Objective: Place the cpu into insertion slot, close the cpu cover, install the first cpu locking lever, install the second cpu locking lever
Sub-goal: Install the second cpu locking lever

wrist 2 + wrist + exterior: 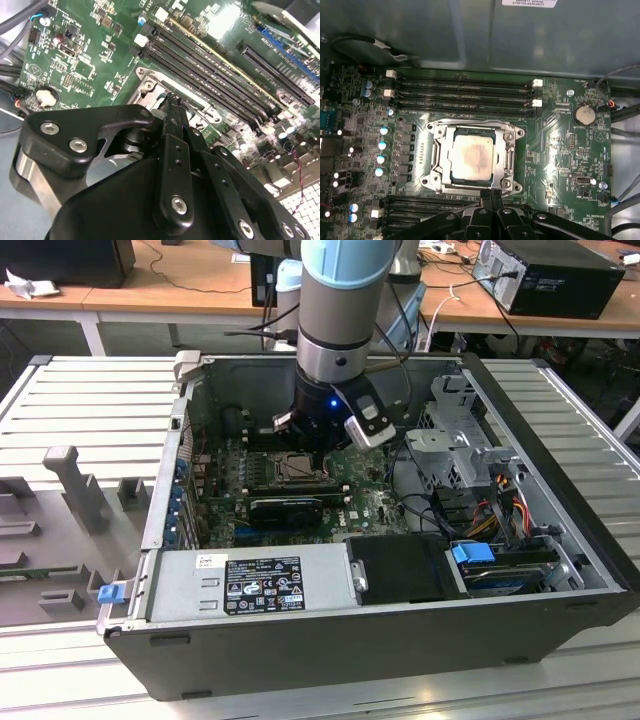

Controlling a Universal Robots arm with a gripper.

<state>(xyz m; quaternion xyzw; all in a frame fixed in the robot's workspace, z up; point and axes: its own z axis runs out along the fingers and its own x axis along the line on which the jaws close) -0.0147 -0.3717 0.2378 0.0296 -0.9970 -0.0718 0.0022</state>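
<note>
Dim case interior, glare on motherboard (225, 22)

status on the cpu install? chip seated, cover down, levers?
Done: the cpu sits in the insertion slot, and the cpu cover appears to lie flat around it. In hand: nothing visibly held; the hand is shut, its tips at the socket's edge in the first wrist view, which fits working a locking lever. Left: I can't confirm whether either lever is latched.

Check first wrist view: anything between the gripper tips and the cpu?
In the first wrist view, the metal socket frame's near edge lies between the gripper and the cpu. Nothing else sits on that stretch.
</note>
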